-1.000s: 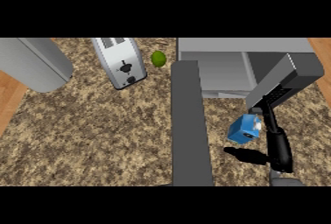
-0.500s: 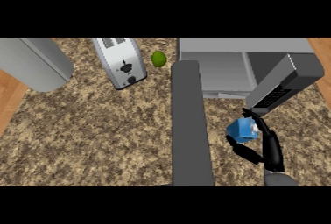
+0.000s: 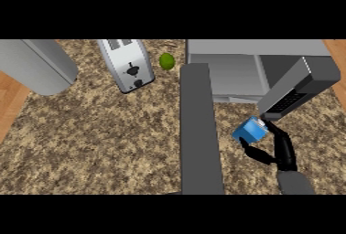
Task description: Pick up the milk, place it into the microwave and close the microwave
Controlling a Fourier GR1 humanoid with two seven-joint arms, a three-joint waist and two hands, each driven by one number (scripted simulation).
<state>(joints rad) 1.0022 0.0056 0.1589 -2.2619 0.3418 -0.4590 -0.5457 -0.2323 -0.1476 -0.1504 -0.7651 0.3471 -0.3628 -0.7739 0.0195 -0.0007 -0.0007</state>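
The milk [image 3: 250,131] is a small blue carton in front of the microwave [image 3: 229,75], just below the lower end of its control panel [image 3: 297,89]. My right hand [image 3: 276,147] comes in from the lower right, with its black fingers and thumb curled round the carton's near side. The microwave's cavity faces the carton. The microwave's open door, a long grey bar [image 3: 200,132], runs straight up the middle of the view and ends at the microwave's left front corner.
A silver toaster [image 3: 128,68] lies at the back, left of centre, with a green fruit [image 3: 167,61] beside it. A large grey rounded body [image 3: 37,64] fills the back left corner. Wooden floor shows past the speckled counter's [image 3: 94,137] left edge.
My right hand has curled round the milk, and the carton has shifted slightly up the view toward the microwave. The microwave's door has not moved.
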